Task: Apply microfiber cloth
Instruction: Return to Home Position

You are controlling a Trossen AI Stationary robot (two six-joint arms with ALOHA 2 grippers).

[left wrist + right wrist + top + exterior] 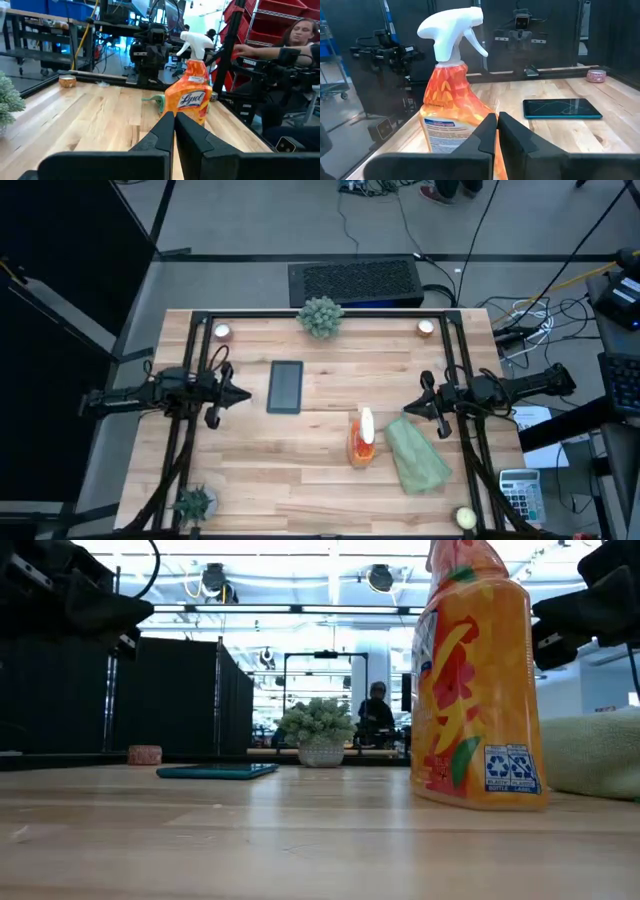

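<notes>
The pale sage-green microfiber cloth (415, 455) lies crumpled on the table at the near right, just right of an orange spray bottle (362, 438) with a white trigger head. In the low view the cloth (595, 755) shows behind the bottle (478, 680). A dark tablet (285, 387) lies flat near the table's middle. My left gripper (245, 394) hovers shut left of the tablet. My right gripper (408, 408) hovers shut just beyond the cloth's far end. In both wrist views the fingertips (174, 117) (497, 117) meet with nothing between them.
A round spiky plant ball (320, 316) stands at the far edge, with small candles (222, 331) (426, 328) at the far corners. A small potted plant (195, 502) sits at the near left and a pale candle (465, 518) at the near right. A person sits beyond the table's right side (300, 35).
</notes>
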